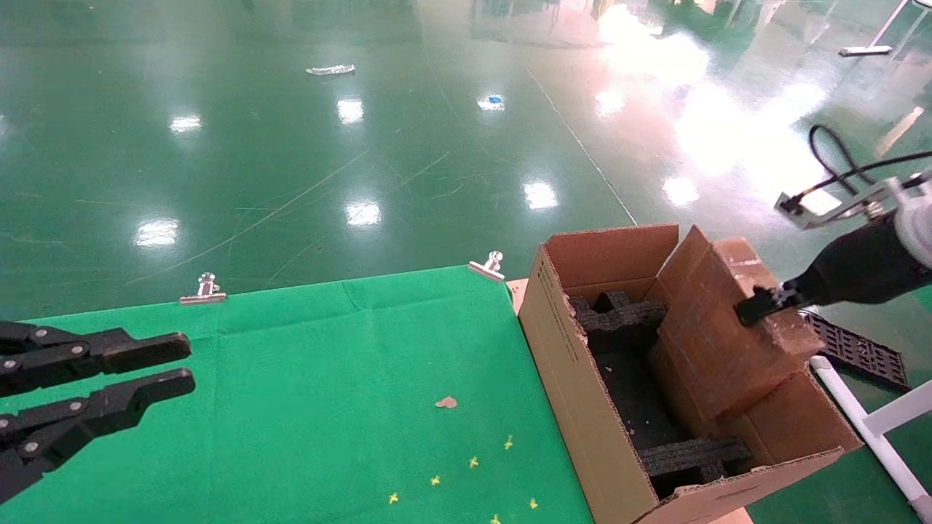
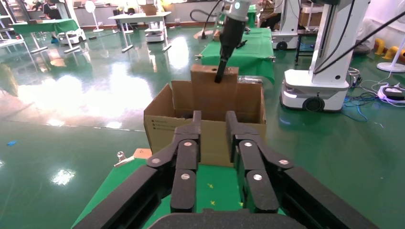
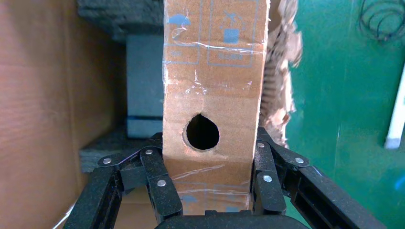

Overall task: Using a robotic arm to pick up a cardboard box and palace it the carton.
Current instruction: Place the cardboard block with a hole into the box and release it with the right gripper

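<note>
- My left pincer [image 1: 171,367] hangs over the left side of the green bench [image 1: 328,378], jaws just slightly apart, holding nothing.
- Left wrist view alone shows the carton [image 2: 210,129] from the side, with the cardboard box [image 2: 210,88] sticking up out of its open top.
- The cardboard box [image 1: 717,327] is slim, reddish-brown and worn; it stands tilted in the carton [image 1: 582,393], just right of the bench.
- Black foam inserts [image 1: 626,316] line the carton's inside; the box's lower end is hidden there.
- Right wrist view alone shows a round hole [image 3: 202,132] in the narrow edge, plus tape and faded blue marks.
- My right pincer [image 3: 207,174] is clamped on both sides of that edge; in the head view its wrist runs out of view on the right.
</note>
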Robot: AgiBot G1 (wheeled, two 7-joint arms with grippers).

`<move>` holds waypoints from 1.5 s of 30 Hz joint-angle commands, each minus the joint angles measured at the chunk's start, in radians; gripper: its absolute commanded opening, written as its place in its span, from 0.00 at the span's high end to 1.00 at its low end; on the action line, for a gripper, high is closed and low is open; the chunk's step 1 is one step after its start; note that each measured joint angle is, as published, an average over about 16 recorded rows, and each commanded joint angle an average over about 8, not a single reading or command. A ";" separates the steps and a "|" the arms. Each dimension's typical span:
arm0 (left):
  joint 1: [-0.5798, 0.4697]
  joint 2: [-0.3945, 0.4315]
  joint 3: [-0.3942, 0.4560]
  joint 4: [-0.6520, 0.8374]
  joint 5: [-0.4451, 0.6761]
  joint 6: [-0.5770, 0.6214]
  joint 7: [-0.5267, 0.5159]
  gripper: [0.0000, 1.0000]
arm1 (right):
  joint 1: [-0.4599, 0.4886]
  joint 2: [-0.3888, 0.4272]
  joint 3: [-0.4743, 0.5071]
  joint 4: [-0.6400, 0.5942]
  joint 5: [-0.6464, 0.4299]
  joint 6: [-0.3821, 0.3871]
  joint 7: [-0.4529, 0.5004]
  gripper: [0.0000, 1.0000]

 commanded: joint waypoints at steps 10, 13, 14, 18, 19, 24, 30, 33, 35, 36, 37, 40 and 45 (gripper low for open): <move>0.000 0.000 0.001 0.000 0.000 0.000 0.000 0.00 | -0.116 -0.076 -0.007 -0.141 0.006 0.069 -0.021 1.00; 0.000 0.000 0.001 0.000 -0.001 0.000 0.000 0.00 | -0.156 -0.096 -0.004 -0.174 0.014 0.095 -0.025 1.00; 0.000 0.000 0.001 0.000 -0.001 0.000 0.000 0.00 | -0.169 -0.103 -0.002 -0.184 0.017 0.105 -0.026 1.00; 0.000 0.000 0.001 0.000 -0.001 0.000 0.001 0.00 | -0.226 -0.125 0.009 -0.217 0.038 0.142 -0.038 1.00; 0.000 0.000 0.001 0.000 -0.001 -0.001 0.001 0.00 | -0.241 -0.130 0.012 -0.224 0.043 0.154 -0.042 1.00; 0.000 -0.001 0.001 0.000 -0.001 -0.001 0.001 0.00 | -0.317 -0.150 0.035 -0.256 0.080 0.216 -0.058 1.00; 0.000 -0.001 0.002 0.000 -0.001 -0.001 0.001 0.00 | -0.388 -0.170 0.053 -0.280 0.108 0.283 -0.087 1.00; 0.000 -0.001 0.002 0.000 -0.001 -0.001 0.001 0.00 | -0.410 -0.179 0.058 -0.291 0.115 0.307 -0.100 1.00; 0.000 -0.001 0.002 0.000 -0.001 -0.001 0.001 0.00 | -0.419 -0.182 0.061 -0.295 0.120 0.317 -0.111 0.98; 0.000 -0.001 0.002 0.000 -0.001 -0.001 0.001 0.00 | -0.422 -0.183 0.063 -0.297 0.122 0.321 -0.118 0.85; 0.000 -0.001 0.002 0.000 -0.002 -0.001 0.001 0.00 | -0.424 -0.184 0.064 -0.299 0.125 0.323 -0.123 0.73; -0.001 -0.001 0.002 0.000 -0.002 -0.001 0.001 0.00 | -0.424 -0.185 0.068 -0.304 0.130 0.321 -0.140 0.35; -0.001 -0.001 0.003 0.000 -0.002 -0.001 0.001 0.00 | -0.417 -0.190 0.068 -0.316 0.129 0.308 -0.155 0.00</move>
